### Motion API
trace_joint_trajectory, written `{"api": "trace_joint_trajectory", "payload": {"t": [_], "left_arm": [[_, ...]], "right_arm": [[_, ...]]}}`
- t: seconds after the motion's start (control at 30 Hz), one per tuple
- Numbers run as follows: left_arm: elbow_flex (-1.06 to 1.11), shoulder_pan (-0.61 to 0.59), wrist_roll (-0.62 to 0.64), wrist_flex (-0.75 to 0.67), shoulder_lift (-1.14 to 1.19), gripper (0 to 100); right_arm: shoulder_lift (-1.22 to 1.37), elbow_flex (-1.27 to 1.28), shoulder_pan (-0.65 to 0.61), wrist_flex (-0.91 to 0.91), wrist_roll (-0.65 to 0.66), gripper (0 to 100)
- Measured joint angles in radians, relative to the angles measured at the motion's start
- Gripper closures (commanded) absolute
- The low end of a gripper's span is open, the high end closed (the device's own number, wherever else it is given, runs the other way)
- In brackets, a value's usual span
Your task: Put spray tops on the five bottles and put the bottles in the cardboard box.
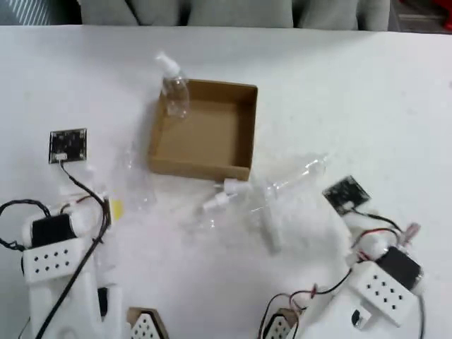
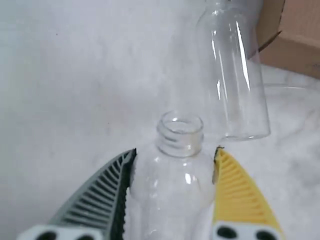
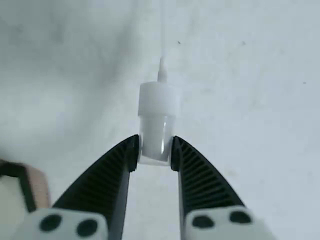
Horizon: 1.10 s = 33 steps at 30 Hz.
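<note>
One open-necked bottle [image 2: 172, 195] sits clamped between the grey and yellow fingers of your left gripper [image 2: 175, 152]. Its neck is clear of the tips and points away from the wrist. It is low over the table [image 1: 353, 85] on the near left side, short of the cardboard box [image 1: 201, 168], which sits mid-table. Your right gripper [image 3: 155, 145] is closed on a white spray top [image 3: 159, 107], pinching its head end so the thin dip tube points away from the fingers.

The step in hand looks like mating these two. Bring the tube to the bottle's mouth first, then line the top's axis up with the neck before you push. A skewed approach will likely bend the tube or cock the collar. Don't tighten the left grip, because the clear wall looks thin and may buckle or slip. Turn with the right wrist while the left holds firm.

Mind the second bare bottle [image 2: 239, 85], which lies just beyond, beside the box's corner. One capped bottle [image 1: 174, 90] stands in the box's far left corner, so I judge most of the task lies ahead
</note>
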Motion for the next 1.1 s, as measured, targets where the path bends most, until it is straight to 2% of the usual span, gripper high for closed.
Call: {"api": "trace_joint_trajectory", "payload": {"t": [0.13,0.3,0.37,0.47,0.6,0.7,0.87,1.1], "left_arm": [[0.0,0.0,0.0,-0.057,0.11,98],[0.0,0.0,0.0,-0.127,0.203,98],[0.0,0.0,0.0,-0.135,0.206,98],[0.0,0.0,0.0,-0.138,0.213,98],[0.006,0.0,0.0,-0.14,0.213,98],[0.031,0.0,0.0,-0.17,0.213,98],[0.044,0.0,-0.002,-0.206,0.213,98],[0.044,0.003,-0.048,-0.209,0.213,98]], "right_arm": [[0.112,0.037,0.109,-0.176,0.149,96.1],[0.264,0.04,0.195,-0.322,0.199,66.3],[0.315,0.04,0.219,-0.373,0.17,62.8],[0.374,0.04,0.233,-0.459,0.124,72.4],[0.394,0.04,0.241,-0.517,0.069,98.8],[0.396,0.037,0.261,-0.523,-0.034,93.5],[0.397,0.037,0.347,-0.522,-0.215,98.4],[0.405,0.037,0.381,-0.46,-0.353,98.3]]}}
